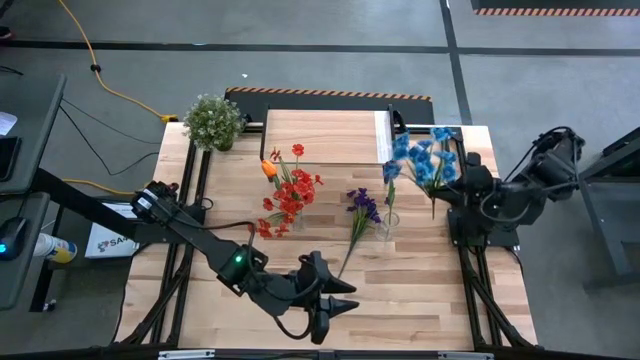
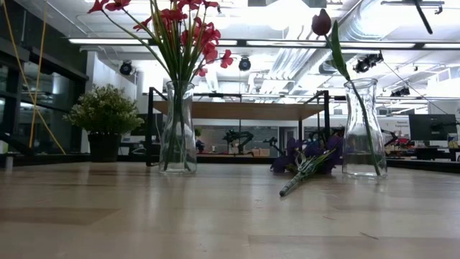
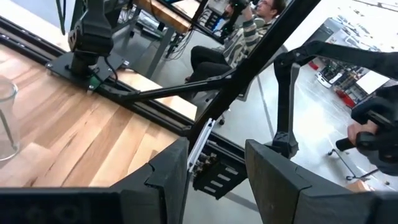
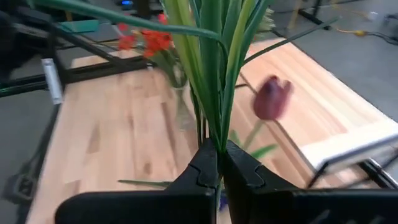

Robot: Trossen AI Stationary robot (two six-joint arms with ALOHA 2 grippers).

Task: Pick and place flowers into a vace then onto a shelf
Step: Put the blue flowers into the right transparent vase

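A clear vase (image 2: pixel 178 129) with red flowers (image 1: pixel 290 195) and an orange tulip (image 1: pixel 270 168) stands mid-table. A second vase (image 2: pixel 363 129) to its right holds a dark red tulip (image 2: pixel 321 21). Between the two vases a purple bunch (image 1: pixel 362 208) lies flat on the table. At the table's right, my right gripper (image 4: pixel 219 149) is shut on a blue bunch (image 1: pixel 425 160) held above the table. My left gripper (image 1: pixel 345 297) hangs open near the front edge, with nothing between its fingers (image 3: pixel 168 180). The wood-topped shelf (image 1: pixel 330 135) stands at the far edge. My right gripper pinches the blue bunch's green stems (image 4: pixel 214 124) together between its two fingers, low on the stems. The stems and leaves fan out beyond the fingertips, and the blue heads (image 1: pixel 420 155) point toward the far edge. The bunch is lifted clear of the table.
A bushy potted plant (image 1: pixel 213 120) stands at the far left corner, beside the shelf. The shelf's white strip (image 1: pixel 384 135) lies close to the blue heads. Bare wood stretches across the front of the table (image 1: pixel 420 300). A seated person (image 3: pixel 249 25) is beyond the table.
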